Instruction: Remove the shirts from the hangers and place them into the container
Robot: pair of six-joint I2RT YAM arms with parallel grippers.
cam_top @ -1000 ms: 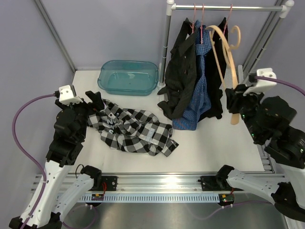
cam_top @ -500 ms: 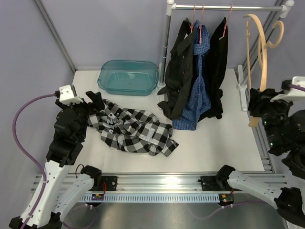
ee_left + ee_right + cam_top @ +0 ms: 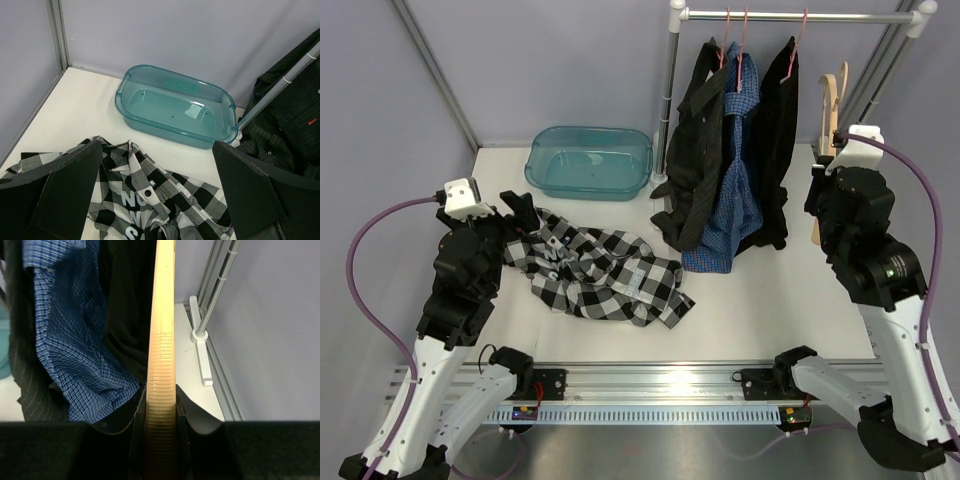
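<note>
My left claw point(image 3: 517, 212) hovers over the left side of the desk point(image 3: 770, 300), its jaws spread wide apart with nothing between them. Right below and in front of it lies the black-and-white checked shirt point(image 3: 600, 275), off its hanger, crumpled flat on the desk with its collar end under my fingers and the rest spilling to the right and nearer. In my left wrist view white lettering shows on the cloth, too cut off to read.

Beyond that shirt, at the far edge against the wall, sits the teal container point(image 3: 582, 190). It is near the checked shirt but not touching it.

To the right of the container stands the rail point(image 3: 800, 16), and from it three shirts hang on thin pink hangers point(image 3: 728, 40): a black shirt point(image 3: 695, 150) on the left, a blue fine-check shirt point(image 3: 740, 190) in the middle, and a second black shirt point(image 3: 775, 140) on the right. Their hems reach down to the desk and bunch there, just beside the container's right end.

Farthest right, my right claw point(image 3: 160, 412) is clamped on the pale wooden hanger point(image 3: 832, 95). I hold it upright and bare, right of the hanging shirts and off the rail, close to the right post. In my right wrist view it runs edge-on, its ribbed stretch pinched between my fingers point(image 3: 197, 417). I cannot make out its hook.
</note>
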